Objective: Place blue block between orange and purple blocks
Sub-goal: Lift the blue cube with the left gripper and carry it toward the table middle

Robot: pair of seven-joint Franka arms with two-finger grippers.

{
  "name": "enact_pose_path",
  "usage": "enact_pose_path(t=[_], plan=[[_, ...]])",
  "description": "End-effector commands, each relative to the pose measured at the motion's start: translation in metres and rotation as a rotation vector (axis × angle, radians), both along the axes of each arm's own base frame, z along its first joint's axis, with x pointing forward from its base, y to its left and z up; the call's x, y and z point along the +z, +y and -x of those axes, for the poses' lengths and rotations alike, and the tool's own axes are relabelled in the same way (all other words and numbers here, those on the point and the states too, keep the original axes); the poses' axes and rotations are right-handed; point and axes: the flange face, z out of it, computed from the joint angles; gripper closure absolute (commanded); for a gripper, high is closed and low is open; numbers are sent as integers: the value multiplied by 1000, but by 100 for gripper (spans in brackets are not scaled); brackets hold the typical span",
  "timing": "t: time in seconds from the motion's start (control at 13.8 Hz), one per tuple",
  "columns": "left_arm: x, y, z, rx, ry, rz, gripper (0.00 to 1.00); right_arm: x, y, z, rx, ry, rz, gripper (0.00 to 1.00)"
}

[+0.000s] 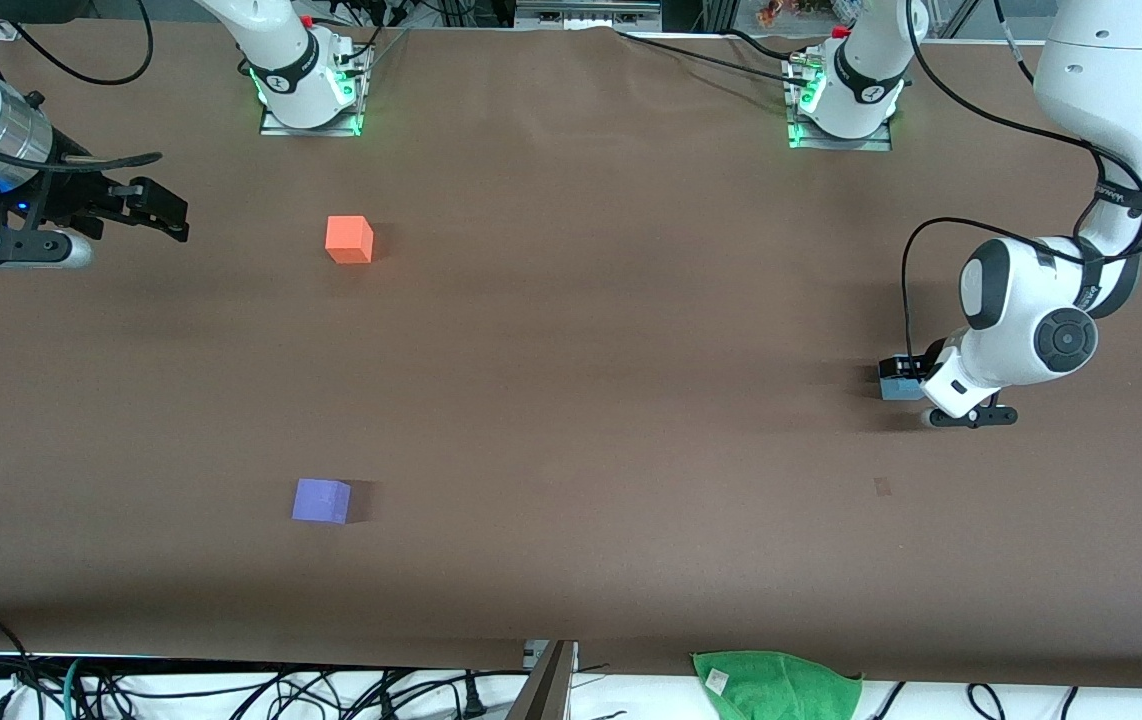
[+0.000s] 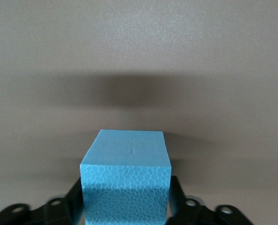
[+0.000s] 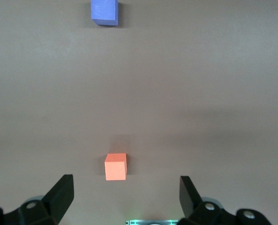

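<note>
Front view: left gripper [image 1: 899,382] low at left arm's end of table, blue block [image 1: 893,386] at its tip (mostly hidden by wrist). Orange block [image 1: 349,240] and purple block [image 1: 321,500] toward right arm's end, well apart, purple nearer camera. Right gripper [image 1: 163,212] waits, raised at table edge.

Left wrist view: fingers [image 2: 73,199] flank blue block [image 2: 126,180], jaws closing on it.

Right wrist view: jaws apart, nothing held; orange block [image 3: 115,166], purple block [image 3: 104,11] on table.

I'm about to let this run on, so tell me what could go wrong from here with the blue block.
1. The left gripper has its jaws around the blue block low near the table; the hold may be shallow, so it could slip on lifting.
2. The orange block and purple block lie toward the right arm's end, a long carry.
3. The waiting right gripper, jaws open, hangs near that gap; the arms could collide.
</note>
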Motion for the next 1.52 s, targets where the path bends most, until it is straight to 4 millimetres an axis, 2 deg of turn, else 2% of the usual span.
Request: enact_pose_path(t=[0.0,0.07,0.22,0.51,0.58,0.72,0.79,0.94,1.08,1.16,1.3,1.37,1.44], plan=[[7,0,0,-9,-21,18,88,5,-1,-2,3,-3,-15,1],[11,-1,-2,-9,-25,17,96,5,0,-1,5,0,-15,1],[35,-8,-6,-19,-49,14,100,6,1,-2,6,-6,-14,1],[108,-87,-29,-131,8,52,100,5,1,-4,5,-18,-17,1],[125,-107,-36,-162,11,65,100,-7,2,-11,8,-3,-15,1],[159,-166,-41,-192,-15,85,100,-8,-1,-17,-12,-5,-14,1],[165,-196,-37,-169,-21,86,100,-16,-3,-20,-15,12,-15,1],[165,-267,-27,-132,-26,73,100,-22,-3,-24,-13,14,-25,1],[157,-338,-14,-111,-24,70,100,-56,0,-35,-6,79,-19,1],[150,-381,-3,-79,-21,66,100,-79,-5,-41,-16,122,-16,1],[112,-466,27,-65,-29,72,100,-88,-15,-49,-24,121,-17,1],[90,-504,44,-56,-53,90,100,-105,-11,-53,-14,148,-15,1],[69,-526,53,-14,-87,123,100,-104,-6,-53,-6,142,-15,1]])
